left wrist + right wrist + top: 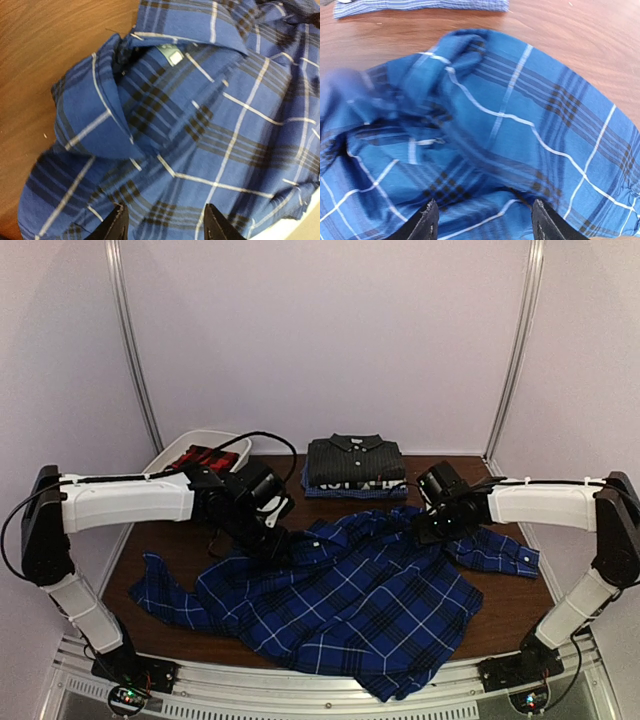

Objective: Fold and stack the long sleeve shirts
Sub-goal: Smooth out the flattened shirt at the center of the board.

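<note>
Left gripper (162, 226): we note fingers spread, over the collar of the blue-and-black plaid shirt (350, 605), which lies rumpled on the table (165, 540). Right gripper (484, 222): fingers likewise spread above the same shirt. Charcoal striped shirt (355, 458) lies folded at the far edge.

Blue plaid shirt (350, 600) rumpled; charcoal shirt (355, 458) folded.

Pale lilac walls (330, 330) enclose a dark wooden table (160, 550) under soft, even light; two slim metal poles (135, 350) rise at the rear corners, a ribbed aluminium rail (330, 695) along the frame's bottom.
</note>
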`<act>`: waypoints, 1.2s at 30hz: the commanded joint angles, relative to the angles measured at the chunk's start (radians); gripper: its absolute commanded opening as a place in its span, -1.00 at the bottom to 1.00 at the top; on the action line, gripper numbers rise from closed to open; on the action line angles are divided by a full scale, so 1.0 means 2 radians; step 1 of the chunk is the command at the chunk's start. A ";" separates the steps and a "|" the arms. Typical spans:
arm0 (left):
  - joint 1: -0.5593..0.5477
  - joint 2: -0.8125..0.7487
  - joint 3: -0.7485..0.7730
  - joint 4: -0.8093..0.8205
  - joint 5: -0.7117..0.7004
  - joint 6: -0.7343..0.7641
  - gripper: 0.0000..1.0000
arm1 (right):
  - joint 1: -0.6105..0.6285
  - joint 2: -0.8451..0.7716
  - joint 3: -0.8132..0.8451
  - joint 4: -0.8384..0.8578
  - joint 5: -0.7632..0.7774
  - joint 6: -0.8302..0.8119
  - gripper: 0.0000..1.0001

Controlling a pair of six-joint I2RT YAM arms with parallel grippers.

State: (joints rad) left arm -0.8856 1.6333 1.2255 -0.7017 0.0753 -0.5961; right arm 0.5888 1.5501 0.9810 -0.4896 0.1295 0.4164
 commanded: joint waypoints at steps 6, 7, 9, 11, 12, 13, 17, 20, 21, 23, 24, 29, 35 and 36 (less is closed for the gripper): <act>0.007 0.088 0.087 -0.028 -0.092 0.057 0.08 | 0.043 0.005 0.032 0.000 0.014 0.012 0.32; 0.006 0.094 0.090 -0.030 -0.099 0.055 0.08 | 0.047 0.006 0.032 0.002 0.014 0.014 0.32; 0.007 0.105 0.097 -0.036 -0.115 0.053 0.08 | 0.054 0.006 0.034 0.005 0.014 0.017 0.32; 0.008 0.116 0.103 -0.040 -0.127 0.056 0.08 | 0.060 0.005 0.035 0.009 0.014 0.020 0.32; 0.009 0.121 0.107 -0.041 -0.126 0.059 0.08 | 0.063 0.005 0.036 0.012 0.014 0.021 0.32; 0.009 0.126 0.110 -0.042 -0.126 0.060 0.08 | 0.066 0.006 0.037 0.013 0.015 0.022 0.32; 0.010 0.144 0.126 -0.045 -0.123 0.070 0.00 | 0.074 0.011 0.040 0.014 0.016 0.025 0.32; 0.012 0.152 0.132 -0.049 -0.130 0.071 -0.20 | 0.078 0.012 0.041 0.016 0.018 0.026 0.31; 0.014 0.152 0.133 -0.049 -0.131 0.070 -0.31 | 0.079 0.013 0.041 0.017 0.018 0.026 0.30; 0.022 0.150 0.132 -0.047 -0.131 0.067 -0.58 | 0.082 0.014 0.042 0.019 0.017 0.026 0.27; 0.028 0.148 0.132 -0.044 -0.127 0.067 -0.69 | 0.083 0.015 0.042 0.021 0.016 0.025 0.26; 0.083 0.134 0.125 -0.013 -0.076 0.065 -1.00 | 0.094 0.030 0.051 0.025 0.011 0.021 0.16; 0.206 0.115 0.071 0.073 0.070 0.039 -1.00 | 0.108 0.058 0.068 0.038 0.001 0.017 0.14; 0.222 0.113 0.065 0.085 0.085 0.033 -1.00 | 0.111 0.064 0.072 0.039 -0.002 0.015 0.14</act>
State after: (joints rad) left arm -0.5728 1.9068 1.4101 -0.6708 0.0490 -0.4816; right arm 0.7891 1.6386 1.0821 -0.4435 0.1310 0.4530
